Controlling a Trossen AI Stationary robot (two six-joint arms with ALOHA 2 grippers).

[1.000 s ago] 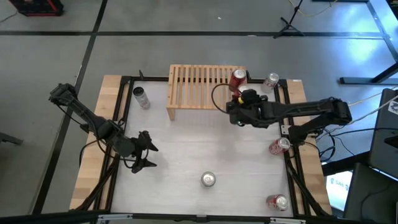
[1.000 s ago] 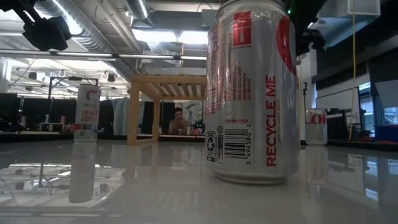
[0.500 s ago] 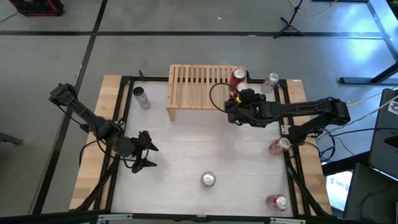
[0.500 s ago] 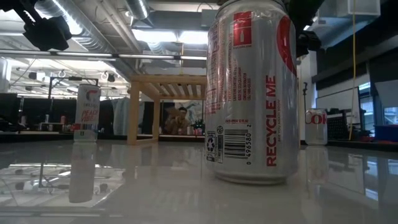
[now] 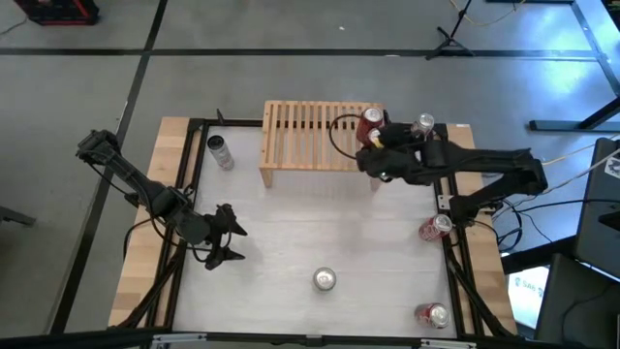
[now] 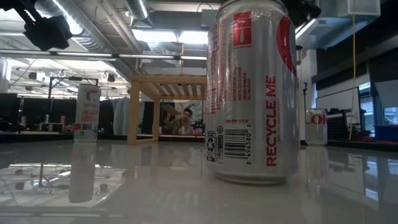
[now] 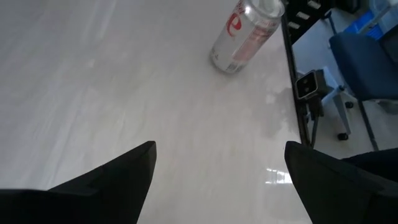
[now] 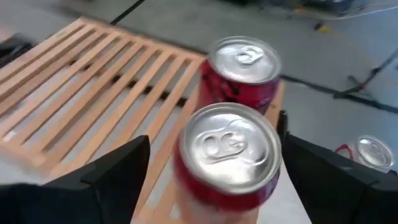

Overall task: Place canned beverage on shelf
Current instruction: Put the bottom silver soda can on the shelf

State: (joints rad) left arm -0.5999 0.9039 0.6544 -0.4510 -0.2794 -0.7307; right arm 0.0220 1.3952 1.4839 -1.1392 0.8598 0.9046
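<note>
- My right tool [image 8: 214, 134] is at the right end of the shelf [image 5: 310, 136], and a red canned beverage [image 8: 227, 146] stands upright in front of it.
- That tool has let go of this can.
- The can shows over the shelf's right edge. Its base rests on the slats.
- Just behind it, a second red can [image 5: 371, 121] stands upright on the slatted top at that same right end. The rest of the shelf's top is bare wood.
- My left tool [image 5: 235, 244] is released, spread wide with nothing in it. It is well away from the shelf, out toward the front left over the white tabletop [image 5: 320, 218].
- A slim can [image 5: 221, 152] stands on the tabletop just beside the shelf's left leg.
- A silver-topped can [image 5: 422, 126] is just off the shelf's right end.
- A silver can with red lettering [image 6: 249, 93] stands upright well in front of the shelf, near the tabletop's front edge.
- Two more red cans [image 5: 435, 228] [image 5: 431, 315] are at the right side, well in front of the shelf.
- In the low view, a person [image 6: 181, 121] shows in the room beyond, framed under the shelf.
</note>
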